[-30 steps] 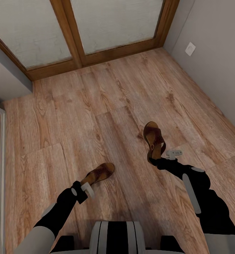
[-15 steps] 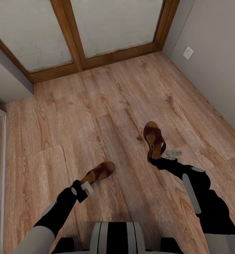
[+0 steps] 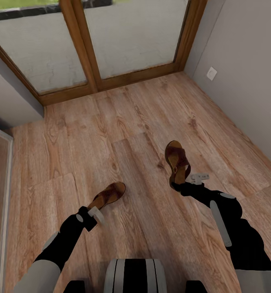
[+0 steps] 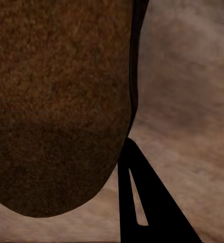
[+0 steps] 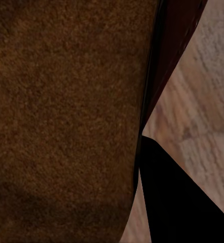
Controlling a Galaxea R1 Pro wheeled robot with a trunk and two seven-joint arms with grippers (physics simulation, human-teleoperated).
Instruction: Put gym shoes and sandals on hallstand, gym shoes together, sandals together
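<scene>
Head view:
- 2 brown leather sandals, each gripped at the heel end by 1 tool.
- Left sandal (image 3: 108, 195): tan footbed, reddish-brown strap, toe pointing away and toward the right. Clenched in left tool (image 3: 93, 211) at the heel. Whether lifted off or touching the corridor floor (image 3: 131, 118): cannot tell.
- Right sandal (image 3: 177, 163): rounded toe, strap with small buckle, footbed facing up, toe away from the robot. Clenched in right tool (image 3: 183, 185) at the heel, with a pale grey finger (image 3: 199, 177) beside the sole.
- Sandals well apart, wood planks between them.
- Floor: light brown planks, strong grain, dark knots, staggered joints.
- Beyond: wood-framed glazed door (image 3: 90, 40) with clear panes; grey wall (image 3: 245, 73) with small white outlet plate (image 3: 211, 73).

Left wrist view:
- Suede-like grainy brown footbed (image 4: 56, 101) with rounded end and thin dark edge, close to lens.
- Black triangular finger (image 4: 147, 202) with pale slot pressed against the sole edge. Blurred planks behind.

Right wrist view:
- Same coarse brown footbed (image 5: 66, 116), darker reddish rim along 1 side.
- Flat black finger (image 5: 177, 197) against that rim, planks beyond.
</scene>
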